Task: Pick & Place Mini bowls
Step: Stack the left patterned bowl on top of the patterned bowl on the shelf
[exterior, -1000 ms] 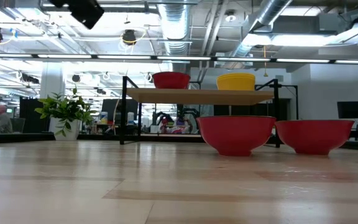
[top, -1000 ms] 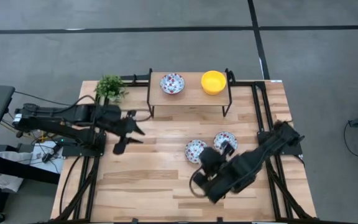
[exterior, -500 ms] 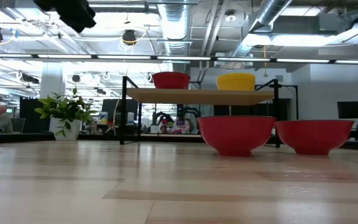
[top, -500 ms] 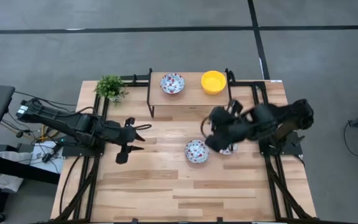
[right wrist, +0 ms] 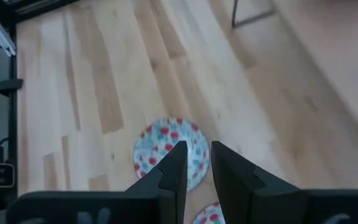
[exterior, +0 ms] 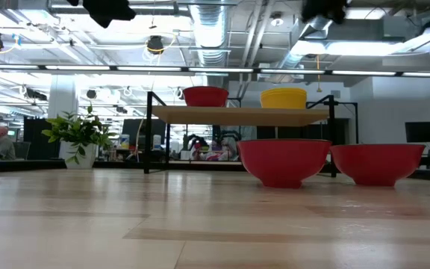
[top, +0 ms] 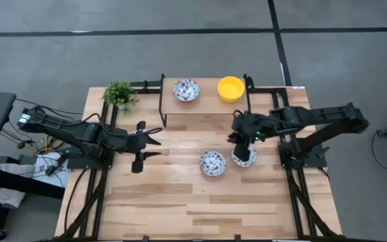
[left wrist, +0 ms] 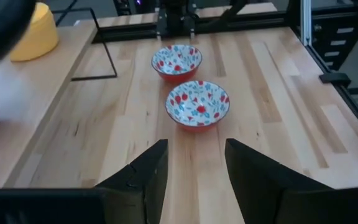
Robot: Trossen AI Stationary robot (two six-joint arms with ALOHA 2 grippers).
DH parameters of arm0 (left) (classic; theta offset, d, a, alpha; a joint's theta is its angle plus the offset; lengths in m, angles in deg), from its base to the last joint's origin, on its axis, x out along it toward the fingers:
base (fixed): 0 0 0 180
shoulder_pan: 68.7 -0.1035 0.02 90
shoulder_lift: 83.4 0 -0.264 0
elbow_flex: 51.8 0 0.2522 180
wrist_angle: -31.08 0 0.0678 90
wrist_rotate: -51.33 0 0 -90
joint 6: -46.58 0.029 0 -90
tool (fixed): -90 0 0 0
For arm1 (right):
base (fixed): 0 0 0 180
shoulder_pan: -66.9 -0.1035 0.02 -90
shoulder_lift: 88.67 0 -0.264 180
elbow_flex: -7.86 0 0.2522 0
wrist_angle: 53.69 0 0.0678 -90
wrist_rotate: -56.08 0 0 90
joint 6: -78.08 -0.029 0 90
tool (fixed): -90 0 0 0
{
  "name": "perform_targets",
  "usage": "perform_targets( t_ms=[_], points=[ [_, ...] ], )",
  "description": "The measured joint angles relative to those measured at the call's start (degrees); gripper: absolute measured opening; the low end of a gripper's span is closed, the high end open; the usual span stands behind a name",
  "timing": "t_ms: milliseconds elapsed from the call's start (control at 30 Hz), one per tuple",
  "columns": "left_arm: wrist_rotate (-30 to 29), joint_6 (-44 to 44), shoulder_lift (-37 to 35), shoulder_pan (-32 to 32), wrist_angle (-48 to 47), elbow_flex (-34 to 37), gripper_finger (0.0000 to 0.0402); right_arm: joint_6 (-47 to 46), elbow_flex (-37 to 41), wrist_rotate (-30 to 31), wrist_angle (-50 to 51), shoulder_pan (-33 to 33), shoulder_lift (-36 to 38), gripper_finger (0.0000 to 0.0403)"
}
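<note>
So right now two of the small white bowls with the red-and-blue flower print sit side by side on the pale wooden tabletop [top: 180, 195], just in front of the little black-framed wooden shelf [top: 205, 106]. Call them the left floral bowl [top: 212, 163] and the right floral bowl [top: 243, 157]. A third floral bowl [top: 186, 90] and a plain yellow round bowl [top: 230, 88] are up on the shelf itself.

The right tool [top: 242, 142] hangs high above the right floral bowl, between it and the shelf. Its fingers are only narrowly parted and nothing's in them. The left tool [top: 154, 146] is well off to the left of the shelf, partly open and empty, pointed at the floral pair.

My worry: those two bowls nearly touch. If the right tool drops on one with a gap that narrow, I'd guess a finger lands on the rim instead of straddling it, tipping the bowl or shoving it into its neighbour. Thin glazed rims probably slip too. And lifting toward the shelf, it could clip the shelf's front edge.

The small green potted plant [top: 119, 95] at the shelf's left looks safely out of it.
</note>
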Motion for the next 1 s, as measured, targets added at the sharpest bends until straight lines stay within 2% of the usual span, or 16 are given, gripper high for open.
perform_targets(
  t_ms=[200, 367, 500, 700, 867, 1000],
  points=[
    [0.0, -0.02, 0.54, 0.0, 1.71, -0.04, 0.0159, -10.91, 19.1, 2.73, -9.01, -5.37, 12.28, 0.0063],
    [0.0, -0.17, 4.48, 0.0, 6.57, -0.07, 0.0159, -18.16, 26.92, 6.51, -11.48, -12.09, 17.74, 0.0063],
    [-0.28, -0.17, 9.94, 0.0, 12.9, -0.07, 0.0159, -19.44, 28.91, 9.37, -9.92, -16.59, 18.54, 0.0063],
    [-1.94, -1.28, 19.41, -0.27, 22.56, -0.22, 0.0159, -19.43, 28.92, 9.63, -3.38, -20.49, 18.42, 0.0063],
    [-1.92, -1.19, 27.75, -1.76, 23.74, -4.08, 0.0159, -19.4, 28.92, 11.27, 0.6, -22.24, 18.52, 0.0063],
    [-1.94, 2.39, 33.83, -2.98, 23.76, -8.02, 0.0159, -19.36, 28.92, 12.22, 0.95, -22.4, 18.44, 0.0063]
  ],
)
